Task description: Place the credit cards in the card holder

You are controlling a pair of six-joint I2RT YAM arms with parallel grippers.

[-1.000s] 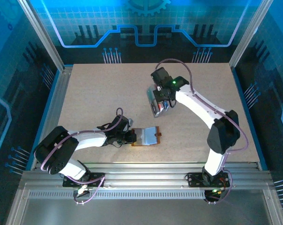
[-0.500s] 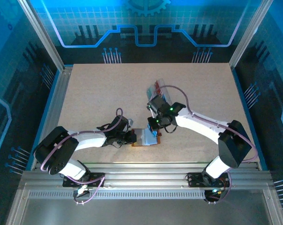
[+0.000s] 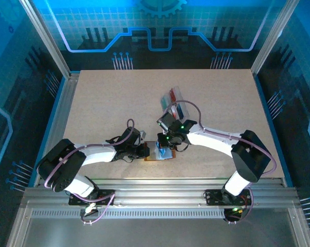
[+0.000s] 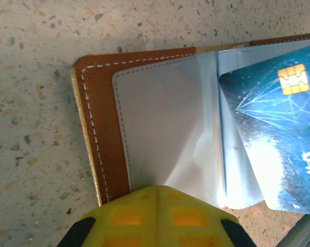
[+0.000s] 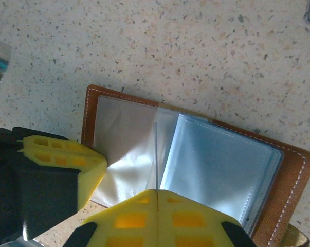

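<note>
The card holder (image 4: 101, 128) is a brown leather wallet lying open on the table, its pale sleeves (image 5: 221, 164) facing up. My left gripper (image 4: 157, 191) is shut, and its yellow tips press on the left sleeve near the wallet's edge (image 3: 145, 150). My right gripper (image 5: 158, 193) is shut on a blue credit card (image 4: 278, 139) with a gold chip. It holds the card on edge (image 5: 156, 154) over the fold between the sleeves. From above, the right gripper (image 3: 165, 149) sits over the wallet, right beside the left one. The left fingers (image 5: 62, 164) show in the right wrist view.
A clear plastic tray (image 3: 174, 100) with more cards in it stands behind the wallet, near the table's middle. The right arm (image 3: 216, 138) stretches across the front right. Metal rails (image 3: 155, 188) border the near edge.
My right arm has swung from the tray down to the wallet, carrying the blue card, and the tray is now uncovered. The left gripper has stayed on the wallet.
</note>
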